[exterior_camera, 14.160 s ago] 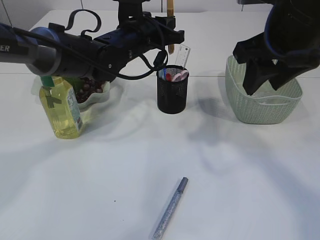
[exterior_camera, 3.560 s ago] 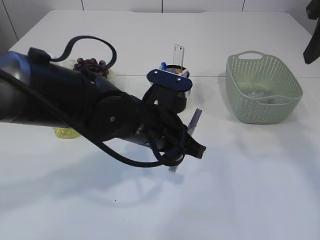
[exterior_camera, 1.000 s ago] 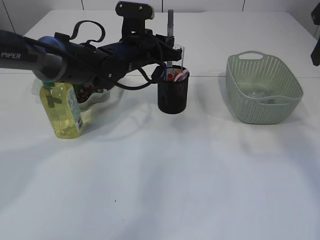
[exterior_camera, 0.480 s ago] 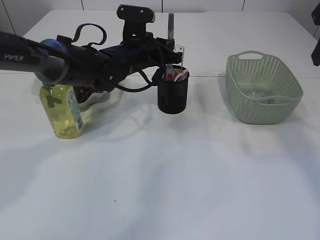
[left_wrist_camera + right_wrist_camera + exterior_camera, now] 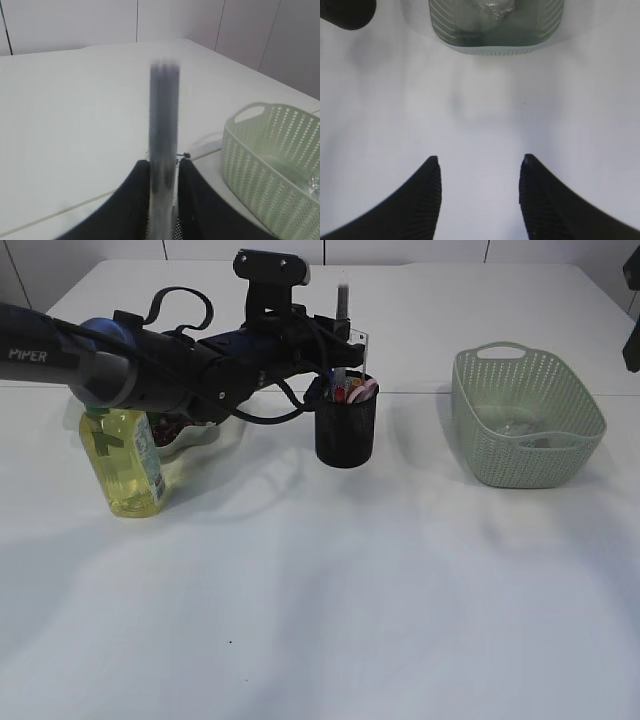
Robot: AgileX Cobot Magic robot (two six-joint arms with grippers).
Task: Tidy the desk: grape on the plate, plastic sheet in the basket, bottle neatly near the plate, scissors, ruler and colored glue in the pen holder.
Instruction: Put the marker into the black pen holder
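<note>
- The left gripper (image 5: pixel 338 332) hangs just above the pen holder (image 5: pixel 346 432), which stands near the worktop's (image 5: pixel 320 590) centre, toward twelve o'clock.
- The glue stick (image 5: pixel 163 150) stands upright between the left fingers (image 5: pixel 131 205). Its long axis points from twelve to six o'clock, straight down at the holder's mouth.
- Whether the fingers are clamped on the glue or have let go cannot be told: the left wrist view shows them close on both sides, and the glue is blurred.
- Judging from that, the drop into the holder is the step in hand. It depends only on the glue being in line with the opening; the ruler (image 5: pixel 360 345) and other items already crowd the mouth.
- The right fingers (image 5: pixel 432 190) stand apart and empty, above bare worktop. The basket (image 5: pixel 495 25) lies at their twelve o'clock, with the plastic sheet (image 5: pixel 495 6) inside.
- The left arm is far nearer the holder; the right is well apart from it.
- The bottle (image 5: pixel 122 460) stands at nine o'clock of the holder, just in front of the plate (image 5: pixel 195 438), where the grapes are mostly hidden by the arm.
- The left arm reads "PIPER" (image 5: pixel 27 354). The bottle's label is too small to read.
</note>
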